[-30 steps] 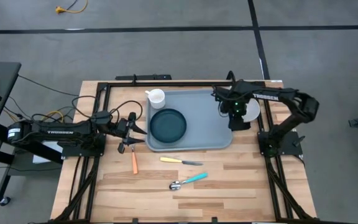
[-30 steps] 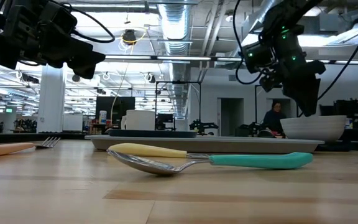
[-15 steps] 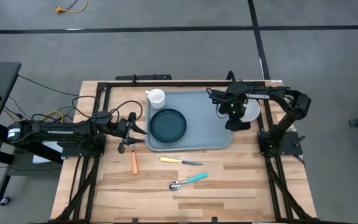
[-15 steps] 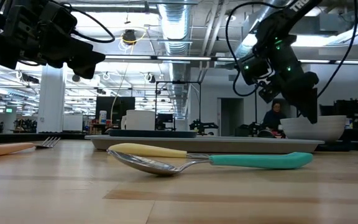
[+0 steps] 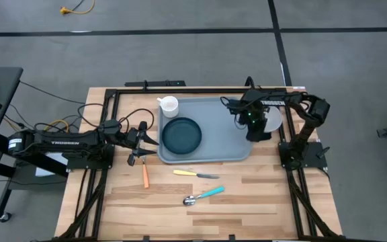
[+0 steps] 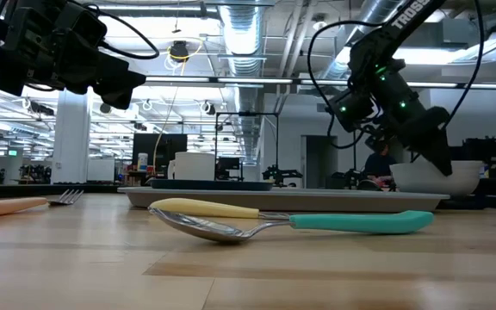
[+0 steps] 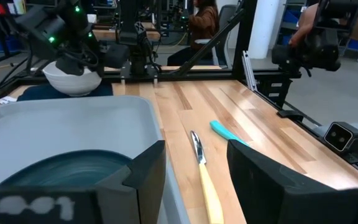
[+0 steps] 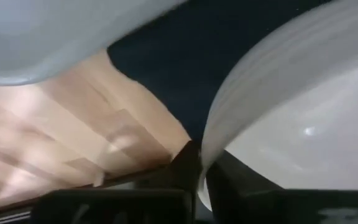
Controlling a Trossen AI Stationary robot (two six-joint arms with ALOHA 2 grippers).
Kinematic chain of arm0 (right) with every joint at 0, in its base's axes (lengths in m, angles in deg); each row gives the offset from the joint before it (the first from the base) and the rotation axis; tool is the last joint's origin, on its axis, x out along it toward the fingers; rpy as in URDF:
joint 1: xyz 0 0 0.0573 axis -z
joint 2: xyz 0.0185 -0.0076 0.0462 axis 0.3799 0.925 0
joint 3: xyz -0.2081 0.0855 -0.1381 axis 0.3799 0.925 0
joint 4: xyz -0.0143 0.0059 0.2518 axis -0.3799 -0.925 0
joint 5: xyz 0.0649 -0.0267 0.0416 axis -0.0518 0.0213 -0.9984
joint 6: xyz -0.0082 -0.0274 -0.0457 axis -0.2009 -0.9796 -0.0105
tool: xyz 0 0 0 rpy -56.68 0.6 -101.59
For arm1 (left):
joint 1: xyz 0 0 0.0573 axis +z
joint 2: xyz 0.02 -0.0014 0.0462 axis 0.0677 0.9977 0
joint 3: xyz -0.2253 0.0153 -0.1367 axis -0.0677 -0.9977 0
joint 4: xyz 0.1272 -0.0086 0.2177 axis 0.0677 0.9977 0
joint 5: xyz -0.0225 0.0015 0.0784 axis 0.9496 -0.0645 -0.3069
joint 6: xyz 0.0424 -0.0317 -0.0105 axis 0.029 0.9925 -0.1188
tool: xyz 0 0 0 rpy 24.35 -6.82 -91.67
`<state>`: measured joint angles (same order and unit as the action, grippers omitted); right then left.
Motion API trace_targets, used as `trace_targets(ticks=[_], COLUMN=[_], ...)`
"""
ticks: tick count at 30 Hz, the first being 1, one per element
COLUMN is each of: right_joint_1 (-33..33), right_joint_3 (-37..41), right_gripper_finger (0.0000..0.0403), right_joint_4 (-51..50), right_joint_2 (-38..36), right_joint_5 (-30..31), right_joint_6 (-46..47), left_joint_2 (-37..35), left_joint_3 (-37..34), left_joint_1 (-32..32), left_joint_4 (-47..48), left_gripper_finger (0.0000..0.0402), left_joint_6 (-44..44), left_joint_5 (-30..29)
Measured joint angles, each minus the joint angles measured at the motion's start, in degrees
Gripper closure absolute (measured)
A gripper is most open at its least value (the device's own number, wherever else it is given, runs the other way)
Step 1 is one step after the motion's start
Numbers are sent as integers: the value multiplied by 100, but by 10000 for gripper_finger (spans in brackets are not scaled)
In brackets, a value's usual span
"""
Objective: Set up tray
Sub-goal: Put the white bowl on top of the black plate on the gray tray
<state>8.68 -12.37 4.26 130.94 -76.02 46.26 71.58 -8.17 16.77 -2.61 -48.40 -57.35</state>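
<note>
The grey-blue tray lies mid-table with a dark teal plate on it. A white mug stands at its far left corner. A white bowl sits on a dark navy napkin right of the tray. My right gripper is at the bowl's tray-side rim, shut on it. My left gripper is open and empty above the table, just left of the tray. My right gripper pinches the white bowl's rim between its two fingers, one finger inside the bowl and one outside. The fingers slant down from the tray's side. The bowl stays upright with its base on the napkin.
An orange-handled fork lies below my left gripper. A yellow-handled knife and a teal-handled spoon lie on bare wood near the tray's near edge. Black frame rails run along both table sides.
My right gripper has gone down and toward the table's right edge, tipping over until its fingertips reach the white bowl's rim. The bowl has stayed in place.
</note>
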Motion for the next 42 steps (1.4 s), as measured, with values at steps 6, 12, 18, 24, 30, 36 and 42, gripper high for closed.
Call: trace_targets(ticks=[6, 12, 18, 24, 30, 36, 42], right_joint_1=[208, 243, -16, -552, -1293, -1978, -2427], right_joint_3=[-3, -344, -1153, -2215, -3305, -4750, -6392], right_gripper_finger=[398, 400, 401, 402, 402, 402, 403], right_joint_4=[-296, -824, -1131, -1137, -1116, -1127, -1111], right_joint_2=[-104, -120, -124, -106, 376, 1533, 2603], right_joint_5=[343, 703, 758, 742, 707, 567, 658], right_joint_6=[168, 279, 280, 157, 35, -818, -1740], left_joint_2=[0, 0, 2, 2, 2, 2, 0], left_joint_3=[0, 0, 0, 0, 0, 2, 4], left_joint_1=[2, 0, 2, 1, 2, 2, 2], left_joint_4=[-1, -5, -5, -7, -17, -42, 153], left_gripper_finger=[242, 242, 242, 242, 242, 242, 242], left_joint_6=[0, 0, 0, 0, 0, 4, 185], left_joint_5=[-56, -77, -81, -84, -85, -90, -88])
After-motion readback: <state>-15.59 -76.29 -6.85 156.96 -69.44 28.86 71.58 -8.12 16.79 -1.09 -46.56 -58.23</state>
